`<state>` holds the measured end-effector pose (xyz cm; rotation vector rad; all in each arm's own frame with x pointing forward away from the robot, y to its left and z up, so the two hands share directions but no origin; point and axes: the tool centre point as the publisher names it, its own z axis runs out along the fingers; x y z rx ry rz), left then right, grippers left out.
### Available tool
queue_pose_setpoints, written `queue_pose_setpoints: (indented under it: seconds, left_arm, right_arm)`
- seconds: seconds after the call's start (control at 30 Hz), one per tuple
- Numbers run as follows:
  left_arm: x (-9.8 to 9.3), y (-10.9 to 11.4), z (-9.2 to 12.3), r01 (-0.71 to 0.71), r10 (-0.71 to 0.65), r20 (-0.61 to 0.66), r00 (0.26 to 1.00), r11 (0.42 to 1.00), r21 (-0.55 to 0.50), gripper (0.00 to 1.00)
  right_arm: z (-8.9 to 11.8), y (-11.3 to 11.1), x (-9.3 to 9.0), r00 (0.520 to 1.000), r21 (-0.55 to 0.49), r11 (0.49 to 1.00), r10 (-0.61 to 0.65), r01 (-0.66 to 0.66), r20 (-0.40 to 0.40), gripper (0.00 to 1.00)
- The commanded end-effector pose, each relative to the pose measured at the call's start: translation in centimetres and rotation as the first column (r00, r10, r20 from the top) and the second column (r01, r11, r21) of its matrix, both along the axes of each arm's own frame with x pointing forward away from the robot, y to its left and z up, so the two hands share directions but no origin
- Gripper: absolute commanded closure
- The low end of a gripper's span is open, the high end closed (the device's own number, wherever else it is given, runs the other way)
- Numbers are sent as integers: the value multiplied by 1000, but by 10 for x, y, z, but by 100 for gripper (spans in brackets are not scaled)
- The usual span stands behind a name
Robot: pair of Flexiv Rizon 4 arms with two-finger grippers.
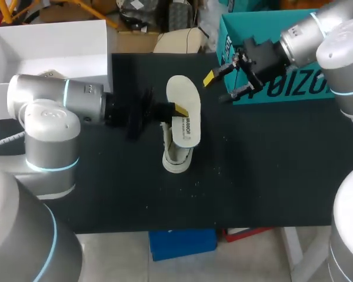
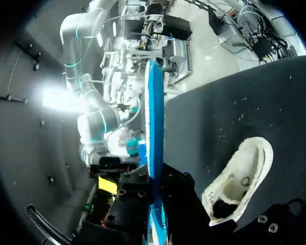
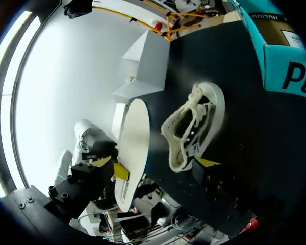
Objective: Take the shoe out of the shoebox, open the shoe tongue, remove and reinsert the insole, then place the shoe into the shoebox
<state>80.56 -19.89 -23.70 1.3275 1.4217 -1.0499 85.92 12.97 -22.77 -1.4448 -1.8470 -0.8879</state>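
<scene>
With the left gripper (image 1: 182, 111) clamping the flat white foam insole (image 1: 183, 94) and the right gripper (image 1: 219, 87) gaping empty, the unheld cream canvas shoe (image 1: 176, 156) may skid during reinsertion.

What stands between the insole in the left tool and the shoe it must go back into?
Nothing visible does. The insole, gripped by the left tool, hangs over the shoe with open air between; the right tool is off by the shoebox.
</scene>
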Motion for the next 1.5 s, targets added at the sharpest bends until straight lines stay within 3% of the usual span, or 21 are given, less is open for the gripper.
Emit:
queue_pose_setpoints:
  seconds: [0.03,0.23,0.43,1.4,1.5]
  left_arm:
    - [-36,19,1,4,-1,-30,1000,995,101,100]
    - [-59,25,-7,22,-14,-79,997,995,99,100]
    - [-77,26,-10,60,-50,-167,985,997,57,100]
    - [-77,26,-10,60,-50,-167,985,997,57,100]
    - [-81,22,-9,60,-71,-204,976,997,-56,100]
  right_arm:
    - [18,-16,-32,974,-306,941,-81,145,213,0]
    - [24,-31,-53,953,-304,928,-129,213,276,0]
    - [24,-31,-53,953,-304,928,-129,213,276,0]
    - [24,-31,-53,953,-304,928,-129,213,276,0]
    - [26,-29,-53,947,-315,929,-93,194,308,0]
